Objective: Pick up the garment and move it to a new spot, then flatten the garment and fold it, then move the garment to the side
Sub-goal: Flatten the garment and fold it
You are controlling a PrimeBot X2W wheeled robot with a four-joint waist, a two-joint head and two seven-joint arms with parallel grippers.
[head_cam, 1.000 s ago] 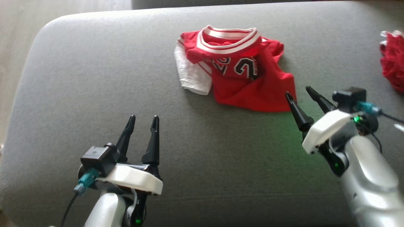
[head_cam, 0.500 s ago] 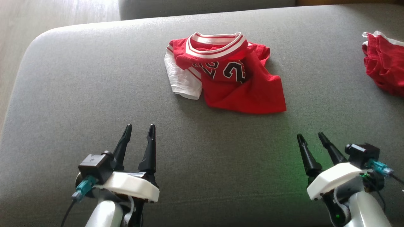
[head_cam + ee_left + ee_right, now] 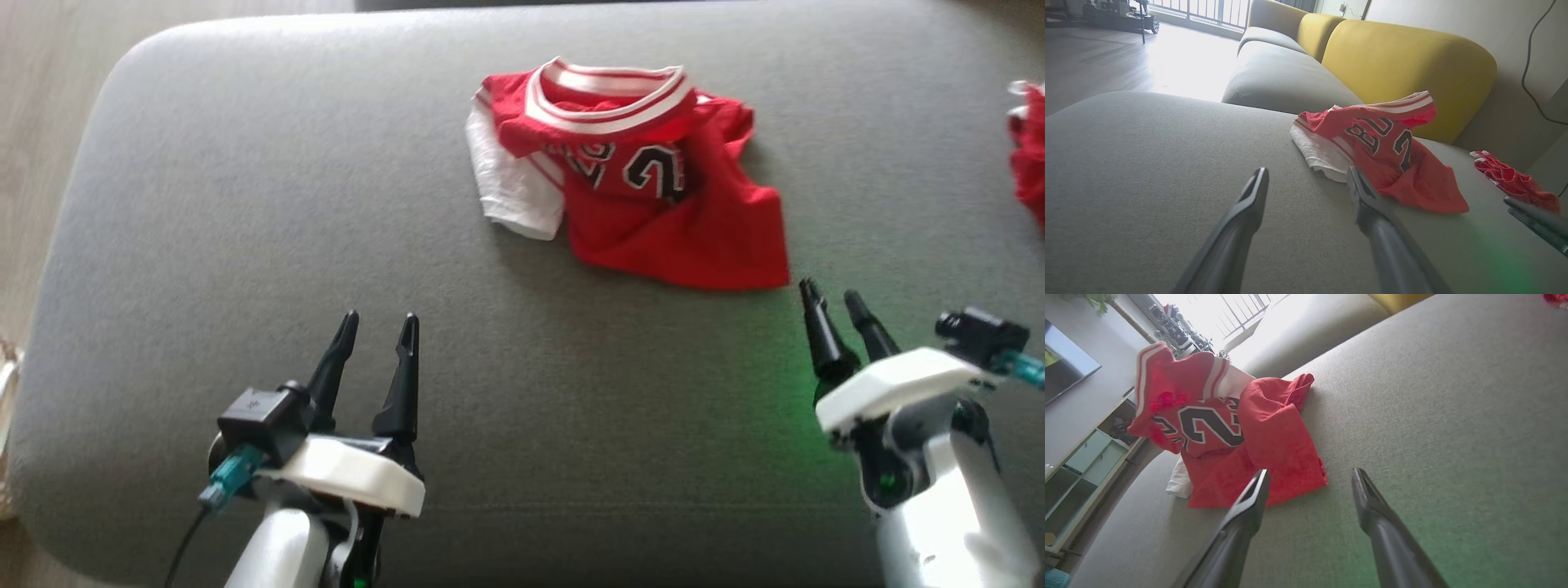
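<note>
**Both hands spread and empty, jersey lying loose on the sofa seat**

Left hand (image 3: 381, 316): fingers spread, nothing between them. It sits over bare grey sofa seat (image 3: 245, 245). The tips don't touch the fabric.

Right hand (image 3: 830, 288): fingers also spread, nothing pinched.

Garment (image 3: 637, 188): a red jersey with a white-striped collar, black numerals and a white panel on one side. It's crumpled, not flat, and the collar stands up off the heap. It lies ahead of the left hand and off to that hand's right, well apart from it. Its near red corner is just ahead of the right hand's fingertips. There's a thin strip of seat between them in the head view, so no contact.

In the right wrist view the jersey's hem sits just past the tip of the finger on that view's left. The other finger points at bare seat.

A second red cloth (image 3: 1030, 155) lies further out to the right hand's right, well apart from the jersey.

The yellow backrest (image 3: 1404, 61) is beyond the jersey, seen along the left hand's fingers.
</note>
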